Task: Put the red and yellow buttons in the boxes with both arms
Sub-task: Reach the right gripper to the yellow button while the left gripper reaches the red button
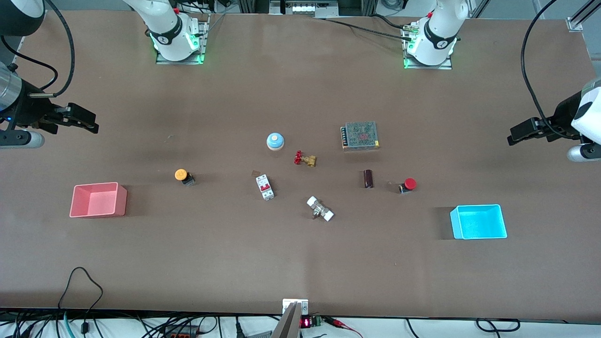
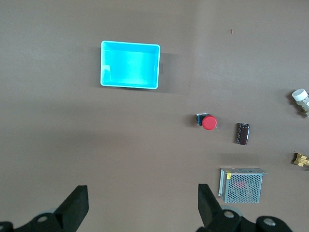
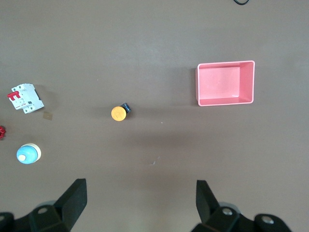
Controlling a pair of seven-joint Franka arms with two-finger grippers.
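The yellow button (image 1: pixel 183 176) (image 3: pixel 119 113) stands on the table beside the empty pink box (image 1: pixel 97 199) (image 3: pixel 225 82), toward the right arm's end. Toward the left arm's end, the red button (image 1: pixel 408 184) (image 2: pixel 208 122) sits close to the empty cyan box (image 1: pixel 479 221) (image 2: pixel 129 64). My right gripper (image 1: pixel 87 123) (image 3: pixel 141 203) hangs open and empty above bare table at its end. Open and empty as well, my left gripper (image 1: pixel 516 134) (image 2: pixel 143 205) hovers above bare table at the other end. Neither gripper is near a button.
Mid-table lie a blue-domed button (image 1: pixel 275 141), a brass valve with a red handwheel (image 1: pixel 305 159), a white circuit breaker (image 1: pixel 265 187), a white-capped fitting (image 1: pixel 320 209), a dark cylinder (image 1: pixel 368 178) and a mesh-covered power supply (image 1: pixel 360 135).
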